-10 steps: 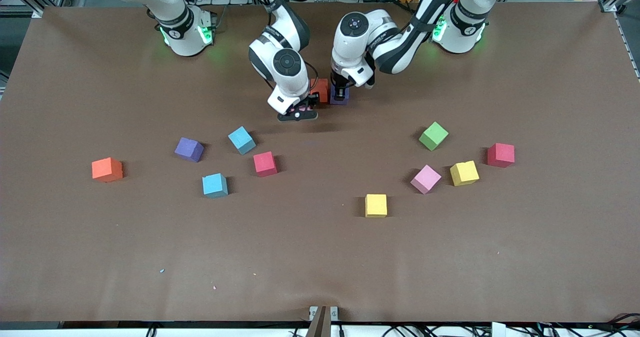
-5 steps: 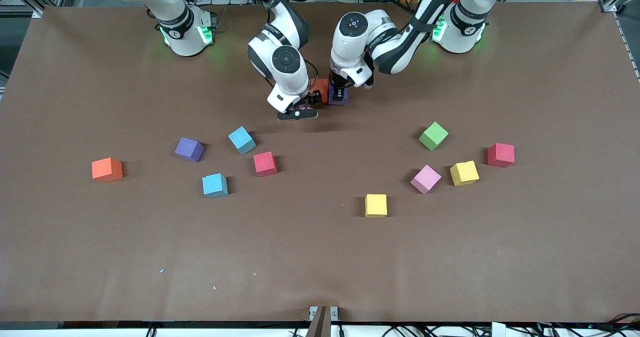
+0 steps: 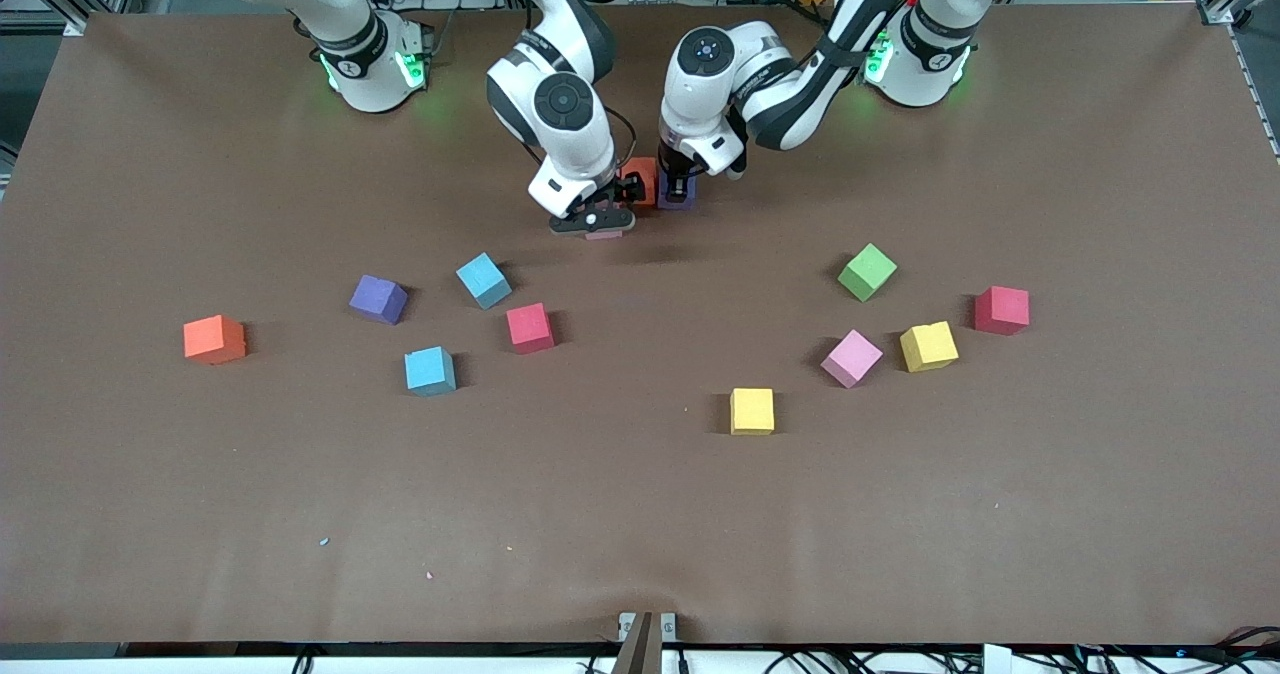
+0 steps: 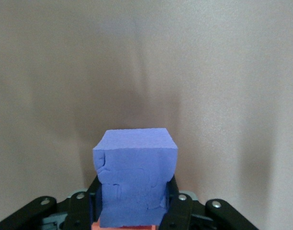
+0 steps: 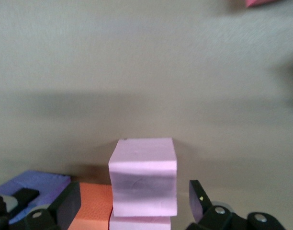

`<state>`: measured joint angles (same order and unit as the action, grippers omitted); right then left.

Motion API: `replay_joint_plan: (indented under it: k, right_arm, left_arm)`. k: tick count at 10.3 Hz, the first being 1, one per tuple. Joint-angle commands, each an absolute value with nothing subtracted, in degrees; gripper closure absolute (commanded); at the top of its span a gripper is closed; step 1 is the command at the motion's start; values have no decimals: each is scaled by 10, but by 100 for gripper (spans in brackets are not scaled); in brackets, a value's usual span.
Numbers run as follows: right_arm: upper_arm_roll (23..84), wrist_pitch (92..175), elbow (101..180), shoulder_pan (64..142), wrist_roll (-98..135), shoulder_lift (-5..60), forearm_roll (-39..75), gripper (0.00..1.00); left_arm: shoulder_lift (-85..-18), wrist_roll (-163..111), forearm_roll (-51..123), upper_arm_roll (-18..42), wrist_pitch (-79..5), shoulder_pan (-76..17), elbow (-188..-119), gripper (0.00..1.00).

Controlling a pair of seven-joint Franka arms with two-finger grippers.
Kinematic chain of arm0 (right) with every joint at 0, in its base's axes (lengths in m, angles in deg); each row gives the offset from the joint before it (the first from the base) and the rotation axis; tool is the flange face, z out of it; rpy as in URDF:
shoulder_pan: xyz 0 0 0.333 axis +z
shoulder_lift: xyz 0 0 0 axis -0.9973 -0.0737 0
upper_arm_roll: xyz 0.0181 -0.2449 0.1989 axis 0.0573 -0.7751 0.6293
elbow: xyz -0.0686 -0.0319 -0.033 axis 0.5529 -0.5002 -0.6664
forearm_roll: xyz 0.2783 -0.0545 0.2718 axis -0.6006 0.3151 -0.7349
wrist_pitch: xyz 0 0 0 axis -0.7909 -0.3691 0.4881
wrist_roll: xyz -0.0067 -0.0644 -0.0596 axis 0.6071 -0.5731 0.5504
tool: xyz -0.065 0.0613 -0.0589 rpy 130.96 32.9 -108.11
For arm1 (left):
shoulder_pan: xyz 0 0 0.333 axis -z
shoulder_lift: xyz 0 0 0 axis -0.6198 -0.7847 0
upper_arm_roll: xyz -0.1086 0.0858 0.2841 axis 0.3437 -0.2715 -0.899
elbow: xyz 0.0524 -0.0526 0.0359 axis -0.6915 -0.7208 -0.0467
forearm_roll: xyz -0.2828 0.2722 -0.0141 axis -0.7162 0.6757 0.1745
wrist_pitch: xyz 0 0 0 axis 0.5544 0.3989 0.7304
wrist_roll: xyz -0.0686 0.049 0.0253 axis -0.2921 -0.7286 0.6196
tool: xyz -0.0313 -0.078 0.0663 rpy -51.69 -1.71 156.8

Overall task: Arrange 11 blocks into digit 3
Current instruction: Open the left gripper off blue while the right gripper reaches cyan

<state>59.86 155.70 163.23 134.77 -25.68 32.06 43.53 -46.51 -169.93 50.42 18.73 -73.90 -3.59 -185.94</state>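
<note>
My right gripper (image 3: 592,222) (image 5: 135,188) is open, its fingers standing apart on either side of a pink block (image 5: 143,175) on the table; the block's edge shows under the gripper (image 3: 603,235). Touching it is an orange block (image 3: 640,179) (image 5: 91,206), then a purple block (image 3: 678,197) (image 4: 134,179). My left gripper (image 3: 680,186) (image 4: 133,191) is shut on that purple block, which rests on the table. Other blocks lie scattered nearer the front camera.
Toward the right arm's end lie an orange (image 3: 213,339), a purple (image 3: 378,299), two cyan (image 3: 484,280) (image 3: 430,370) and a red cube (image 3: 529,327). Toward the left arm's end lie green (image 3: 866,272), red (image 3: 1001,310), pink (image 3: 851,358) and two yellow cubes (image 3: 928,346) (image 3: 752,411).
My right gripper has shifted a little toward the robot bases, and the pink block's edge now shows under it. My left gripper has stayed on the purple block.
</note>
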Motion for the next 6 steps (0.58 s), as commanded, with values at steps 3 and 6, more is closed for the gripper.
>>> replay_joint_plan:
  k: [3,6]
  right_arm:
    - [600,1541,1643,1272,-172,346,443,0]
    - [600,1535,1652,1222,-80,349,445,0]
  left_arm:
    - [-472,-1729,518,185,-740,-25,-1854,100]
    - [-478,-1728,518,185,-740,-29,-1853,93]
